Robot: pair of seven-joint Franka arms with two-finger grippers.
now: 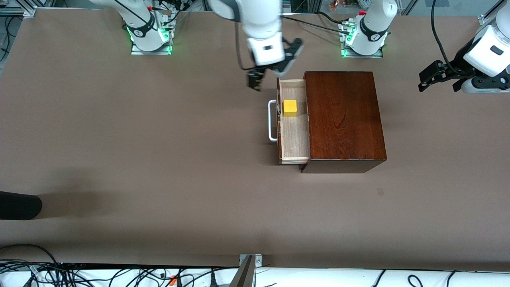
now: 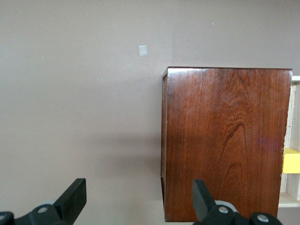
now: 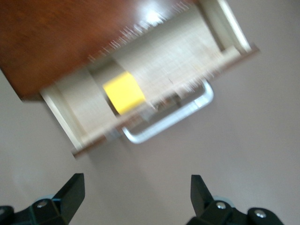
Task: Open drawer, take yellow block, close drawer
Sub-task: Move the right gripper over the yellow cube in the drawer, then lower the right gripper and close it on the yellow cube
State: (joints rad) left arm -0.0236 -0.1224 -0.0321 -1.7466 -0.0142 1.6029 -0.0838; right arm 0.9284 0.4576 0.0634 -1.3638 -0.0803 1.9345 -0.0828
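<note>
The dark reddish-brown box [image 1: 342,119] stands mid-table. Its drawer [image 1: 295,135] is pulled out toward the right arm's end, with the white handle [image 1: 272,120] on its front. The yellow block [image 1: 289,108] sits in the drawer. My right gripper [image 1: 271,75] is open and empty, up over the table beside the drawer's front corner. In the right wrist view the gripper [image 3: 136,197] is off the handle [image 3: 173,119], and the block [image 3: 123,92] lies in the drawer [image 3: 187,56]. My left gripper [image 1: 430,77] waits open at the left arm's end. In its wrist view the gripper [image 2: 138,199] faces the box [image 2: 225,140].
A small grey mark [image 1: 380,191] lies on the table nearer the front camera than the box. A dark rounded object [image 1: 18,205] juts in at the right arm's end. Cables [image 1: 119,275] run along the table's front edge.
</note>
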